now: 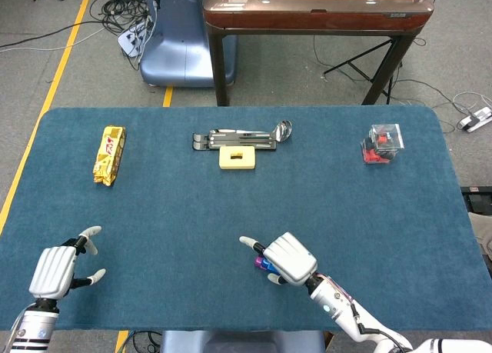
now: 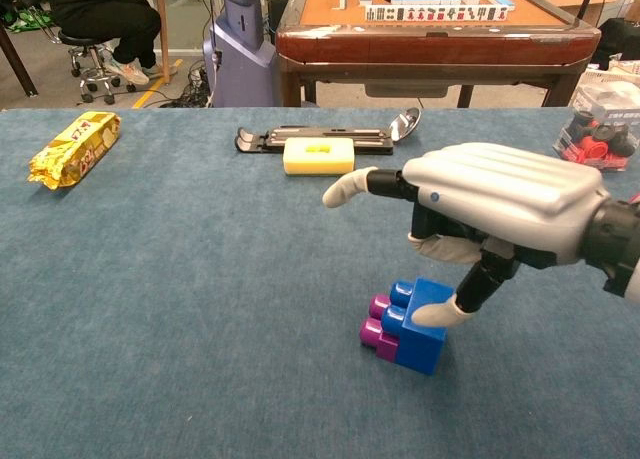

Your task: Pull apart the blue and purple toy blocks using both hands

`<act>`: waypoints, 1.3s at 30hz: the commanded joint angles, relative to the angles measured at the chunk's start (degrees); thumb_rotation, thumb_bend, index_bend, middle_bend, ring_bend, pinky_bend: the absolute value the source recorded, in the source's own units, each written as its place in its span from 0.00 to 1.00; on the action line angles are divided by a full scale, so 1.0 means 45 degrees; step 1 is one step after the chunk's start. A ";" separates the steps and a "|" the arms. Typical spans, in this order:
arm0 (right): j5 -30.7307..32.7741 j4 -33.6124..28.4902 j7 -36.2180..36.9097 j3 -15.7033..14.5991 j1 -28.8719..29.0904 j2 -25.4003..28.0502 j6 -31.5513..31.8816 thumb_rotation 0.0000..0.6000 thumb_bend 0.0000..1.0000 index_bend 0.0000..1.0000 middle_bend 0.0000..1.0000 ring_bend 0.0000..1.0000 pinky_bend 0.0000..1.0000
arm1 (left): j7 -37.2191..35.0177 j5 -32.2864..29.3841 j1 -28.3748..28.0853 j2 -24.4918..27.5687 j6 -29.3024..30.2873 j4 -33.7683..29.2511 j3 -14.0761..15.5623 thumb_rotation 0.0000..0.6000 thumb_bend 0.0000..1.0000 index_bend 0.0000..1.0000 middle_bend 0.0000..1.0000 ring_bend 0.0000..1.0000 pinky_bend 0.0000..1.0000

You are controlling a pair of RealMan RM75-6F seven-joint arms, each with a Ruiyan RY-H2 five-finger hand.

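Lying joined, blue block [image 2: 424,323] and purple block [image 2: 376,326] show studs.

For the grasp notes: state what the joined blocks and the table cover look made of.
Blue block and purple block: likely hard moulded plastic, with smooth faces, crisp edges and round studs. Table cover: seemingly felt or short-pile cloth, matte and finely textured.
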 commanded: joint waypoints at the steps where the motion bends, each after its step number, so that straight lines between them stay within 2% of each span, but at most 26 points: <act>1: 0.0352 0.0171 -0.0375 0.0010 0.0215 -0.0275 -0.0185 1.00 0.00 0.16 0.99 0.97 0.98 | -0.0029 0.0001 0.0017 -0.0028 0.0009 0.0026 0.0008 1.00 0.02 0.26 0.49 0.46 0.74; 18: 0.1748 0.0892 -0.1285 -0.0120 0.1016 -0.1042 -0.0663 1.00 0.00 0.16 0.99 0.97 0.98 | -0.0047 0.0049 0.0041 -0.0120 0.0009 0.0064 0.0003 1.00 0.02 0.26 0.49 0.46 0.74; 39: 0.2976 0.1466 -0.1510 -0.0419 0.1442 -0.1241 -0.0539 1.00 0.00 0.16 0.99 0.97 0.98 | 0.0012 0.0043 0.0033 -0.0155 -0.0096 0.0061 0.0044 1.00 0.02 0.26 0.49 0.46 0.74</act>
